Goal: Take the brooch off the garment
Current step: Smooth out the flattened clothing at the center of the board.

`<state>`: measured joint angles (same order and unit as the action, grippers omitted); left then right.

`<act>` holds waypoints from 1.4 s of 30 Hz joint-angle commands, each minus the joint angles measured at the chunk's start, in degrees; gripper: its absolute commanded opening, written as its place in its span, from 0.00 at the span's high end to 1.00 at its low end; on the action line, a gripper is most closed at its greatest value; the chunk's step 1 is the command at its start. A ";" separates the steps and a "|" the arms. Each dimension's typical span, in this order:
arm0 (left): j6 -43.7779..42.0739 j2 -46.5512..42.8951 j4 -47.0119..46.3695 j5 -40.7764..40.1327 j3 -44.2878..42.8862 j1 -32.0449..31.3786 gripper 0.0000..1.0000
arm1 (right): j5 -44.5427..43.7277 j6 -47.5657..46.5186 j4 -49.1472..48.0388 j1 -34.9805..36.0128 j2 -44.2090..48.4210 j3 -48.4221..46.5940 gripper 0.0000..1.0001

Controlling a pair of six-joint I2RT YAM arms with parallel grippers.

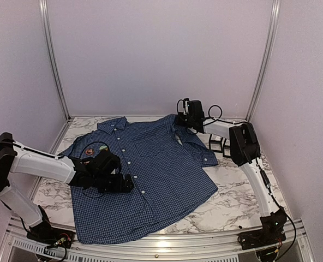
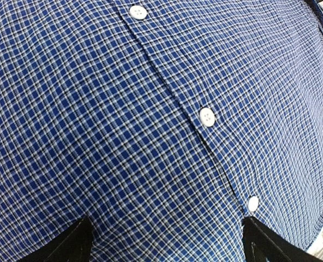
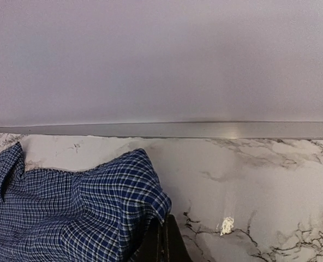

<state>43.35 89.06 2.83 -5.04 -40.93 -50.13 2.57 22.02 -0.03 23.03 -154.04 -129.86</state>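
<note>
Over the garment point(image 1: 156, 164), spread on the table point(image 1: 238, 191): left gripper point(image 1: 126, 183) fully spread, empty, above its button line; right gripper point(image 3: 162, 244) closed at its far sleeve edge; small reddish brooch point(image 1: 88, 152) near its collar.

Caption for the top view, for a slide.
Left tool open over the checked shirt; right tool shut on its far edge.

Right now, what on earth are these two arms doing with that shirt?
A blue checked shirt lies flat on the table. The left gripper hangs open over its button strip. The right gripper is shut at the shirt's far edge. A small reddish brooch sits on its chest, not yet gripped.
</note>
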 commanded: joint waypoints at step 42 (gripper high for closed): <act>-4.95 -14.01 17.95 -10.04 -7.57 16.49 0.01 | -6.27 -4.09 7.56 20.39 24.46 25.76 0.27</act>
<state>42.09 73.30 18.31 -14.09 -45.95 -38.68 -4.40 19.59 5.32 39.81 -125.34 -97.51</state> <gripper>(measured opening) 0.989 0.729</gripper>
